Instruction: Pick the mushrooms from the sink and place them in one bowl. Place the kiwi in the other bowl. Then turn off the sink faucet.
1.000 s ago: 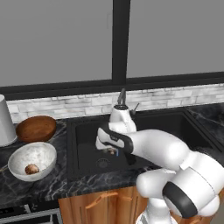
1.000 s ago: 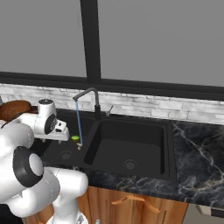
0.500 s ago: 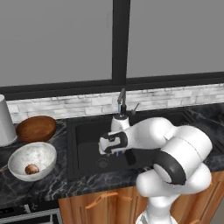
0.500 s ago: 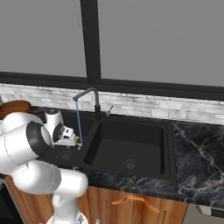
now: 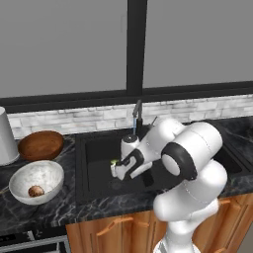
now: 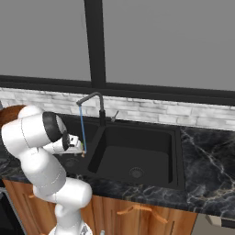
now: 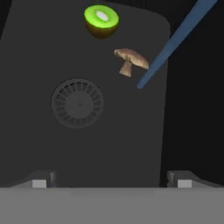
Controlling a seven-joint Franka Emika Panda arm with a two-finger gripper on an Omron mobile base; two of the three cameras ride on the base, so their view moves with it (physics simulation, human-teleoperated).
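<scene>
The gripper [image 7: 111,183] hangs over the left basin of the black sink [image 5: 94,148], its two fingers spread wide with nothing between them. In the hand view, the basin floor lies below it with the round drain [image 7: 77,103] nearest the fingertips. Beyond the drain lies one mushroom [image 7: 130,60] on its side: its tan cap sits toward the far edge of that picture and its pale stem points back down toward the gripper, so its long axis runs roughly toward and away from the hand. Just past it, apart from it, sits the kiwi [image 7: 101,19], cut face up, bright green with a pale centre. A thin blue stream of water [image 7: 175,41] slants down from the faucet [image 6: 94,103] and ends close beside the mushroom; whether it touches the cap is hard to tell. On the counter left of the sink, the white speckled bowl [image 5: 22,178] holds another mushroom [image 5: 34,190], and the wooden bowl [image 5: 40,143] stands just behind it.
</scene>
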